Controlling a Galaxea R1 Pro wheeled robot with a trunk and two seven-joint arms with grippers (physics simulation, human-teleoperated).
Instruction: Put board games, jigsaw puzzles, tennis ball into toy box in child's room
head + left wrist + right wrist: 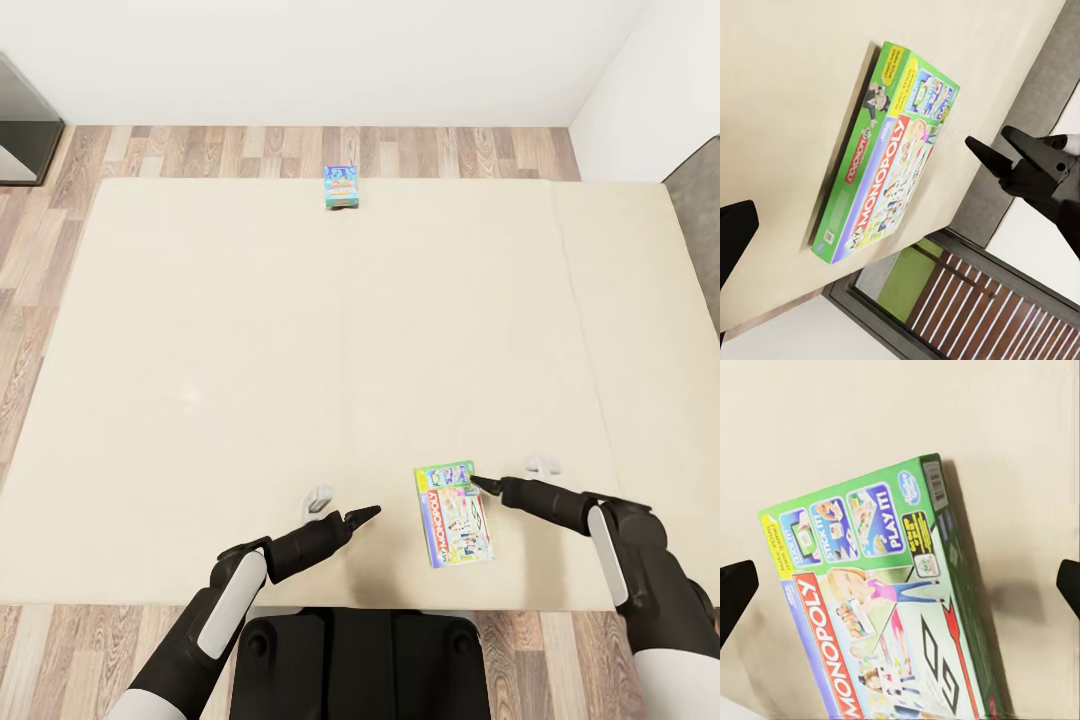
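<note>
A green, white and red Monopoly board game [453, 513] lies flat near the close edge of the cream bed [250, 380]. It shows large in the left wrist view [889, 161] and the right wrist view [885, 615]. A smaller blue board game [341, 187] lies at the bed's far edge. My right gripper [478, 483] is open, its tips at the Monopoly box's far right corner; one finger [735, 589] shows on each side of the box. My left gripper [368, 514] is open just left of the box, apart from it. The right gripper [990, 140] is empty.
Wood floor [300, 150] runs beyond the bed's far edge up to a white wall. A dark piece of furniture [20, 130] stands at the far left. The grey padded headboard [700, 220] borders the bed on the right. My dark base [350, 660] sits against the bed's near edge.
</note>
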